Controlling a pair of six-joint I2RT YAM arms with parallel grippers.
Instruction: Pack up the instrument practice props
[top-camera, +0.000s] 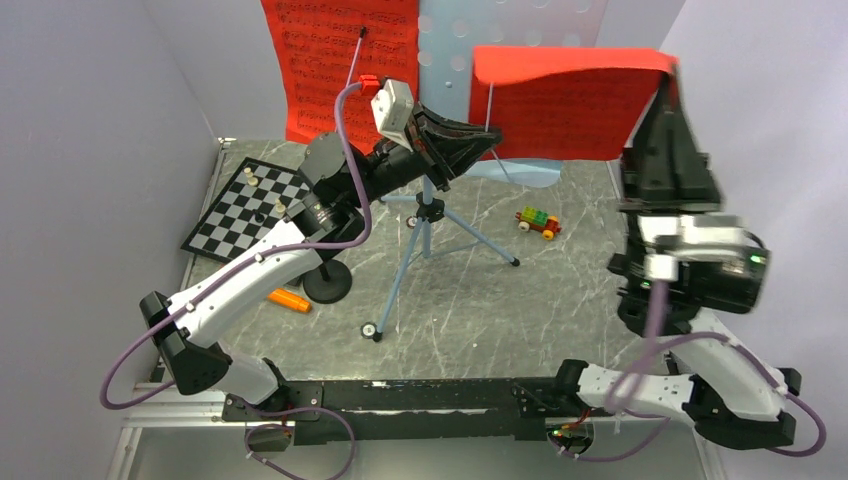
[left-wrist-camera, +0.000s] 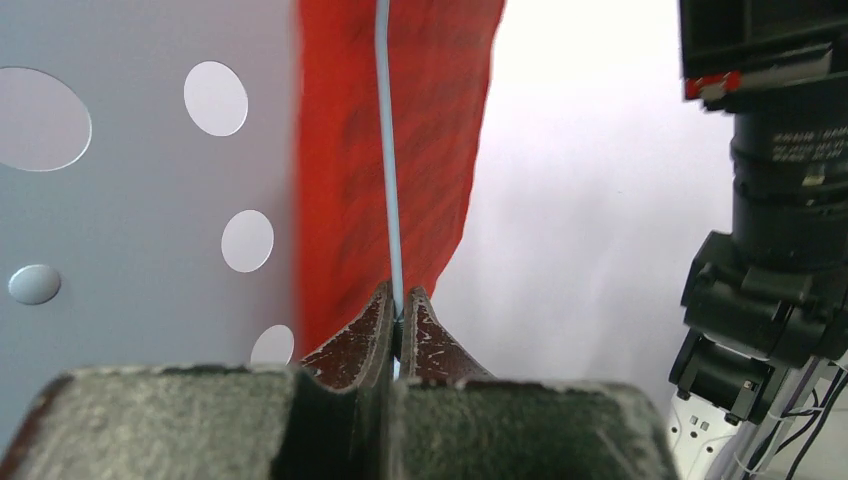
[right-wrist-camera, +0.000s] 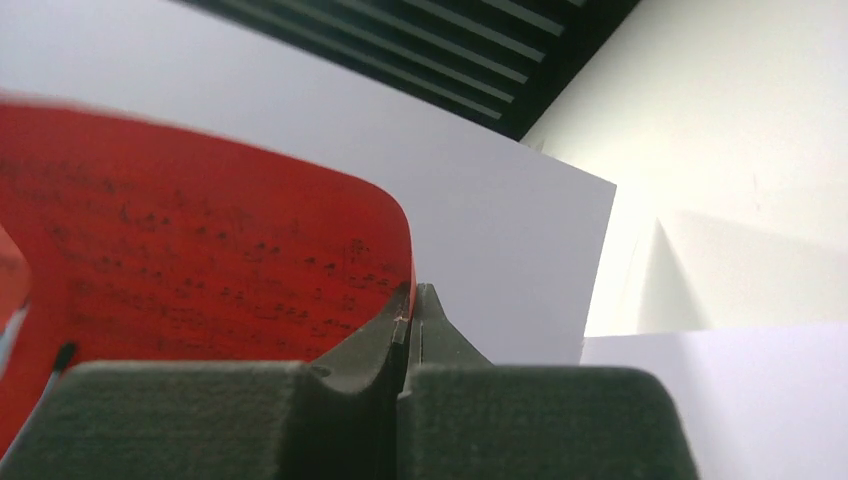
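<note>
Sheet removal looks like the step in hand, judging by where both arms sit. Nearest the arm bases, on the grey table (top-camera: 480, 320), the orange microphone (top-camera: 291, 300) lies on its side just beside the black round base of the mic stand (top-camera: 327, 283); neither is touched. Past them the light-blue music stand (top-camera: 428, 215) is upright on its tripod legs. The toy car (top-camera: 537, 222) to its right and the chessboard (top-camera: 240, 215) to its left are no part of this job.

Higher and farther back, the left end effector (left-wrist-camera: 400, 300) is pinched tight on the thin light-blue retaining wire (left-wrist-camera: 388, 150) that crosses the front of a red music sheet (top-camera: 570, 110). Its wrist view shows the wire rising from between the closed fingertips, with the perforated desk (left-wrist-camera: 130, 230) to the left. The right end effector (right-wrist-camera: 410, 300) is clamped on the upper right corner of that same sheet, whose top edge curls forward. A second red sheet (top-camera: 330, 60) hangs at the far left, held by nobody.

The next move, as I judge it, calls for the left arm to hold the wire clear of the paper while the right draws the sheet off sideways without tearing the pinched corner. The stand is tall and looks light, so a hard pull could tip it.
</note>
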